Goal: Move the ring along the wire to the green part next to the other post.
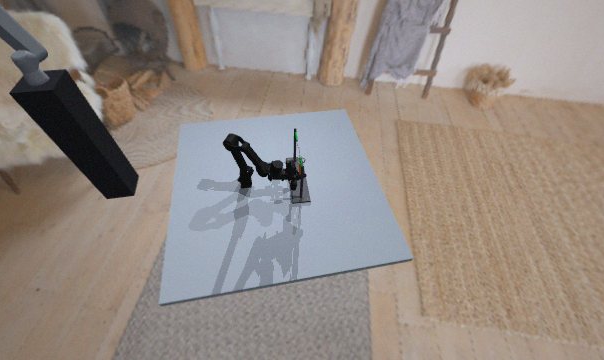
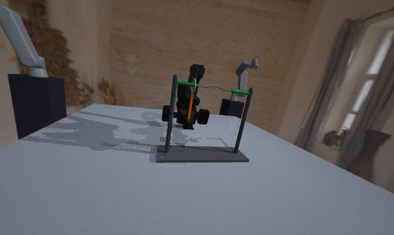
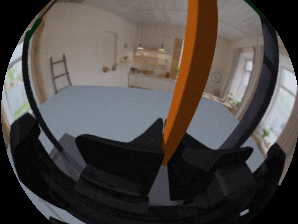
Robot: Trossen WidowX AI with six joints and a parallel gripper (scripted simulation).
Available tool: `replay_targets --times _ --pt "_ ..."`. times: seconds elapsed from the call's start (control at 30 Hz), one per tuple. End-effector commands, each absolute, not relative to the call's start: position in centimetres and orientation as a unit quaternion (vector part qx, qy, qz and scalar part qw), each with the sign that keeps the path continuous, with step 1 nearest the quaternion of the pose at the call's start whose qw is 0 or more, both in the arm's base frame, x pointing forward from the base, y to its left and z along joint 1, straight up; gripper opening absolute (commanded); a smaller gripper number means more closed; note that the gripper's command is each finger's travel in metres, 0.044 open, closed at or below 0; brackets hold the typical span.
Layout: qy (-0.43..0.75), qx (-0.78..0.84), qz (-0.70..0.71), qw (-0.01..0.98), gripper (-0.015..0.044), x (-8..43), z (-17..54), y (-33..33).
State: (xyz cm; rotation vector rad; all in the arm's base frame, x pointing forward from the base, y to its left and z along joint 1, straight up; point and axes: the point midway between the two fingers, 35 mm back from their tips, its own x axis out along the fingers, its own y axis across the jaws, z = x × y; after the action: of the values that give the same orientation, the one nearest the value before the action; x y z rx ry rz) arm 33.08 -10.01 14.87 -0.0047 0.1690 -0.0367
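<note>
floor [image 1: 292,95]: wood planks | rug [image 1: 507,225]: woven | ladder [image 1: 434,50]: against wall

Rustic home, woven rugs [image 1: 502,220], sheepskin [image 1: 37,75], curtained window [image 2: 370,81]

You've got the ring [image 2: 194,83] hanging on the left green wire section [image 2: 187,83], apparently near its inner end; orange handle [image 2: 190,106] hangs down, slightly tilted, clamped low.
</note>
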Motion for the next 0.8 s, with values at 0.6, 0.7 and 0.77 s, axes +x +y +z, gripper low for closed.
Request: replay_targets --times 0.6,0.7,0.77 --pt "0.081 -0.005 -0.020 0.996 -0.0150 33.13 15.18 -10.08" --pt "0.081 -0.005 -0.020 0.996 -0.0150 33.14 15.18 -9.94" --pt "0.082 -0.004 -0.020 0.996 -0.0150 33.15 15.18 -9.74"
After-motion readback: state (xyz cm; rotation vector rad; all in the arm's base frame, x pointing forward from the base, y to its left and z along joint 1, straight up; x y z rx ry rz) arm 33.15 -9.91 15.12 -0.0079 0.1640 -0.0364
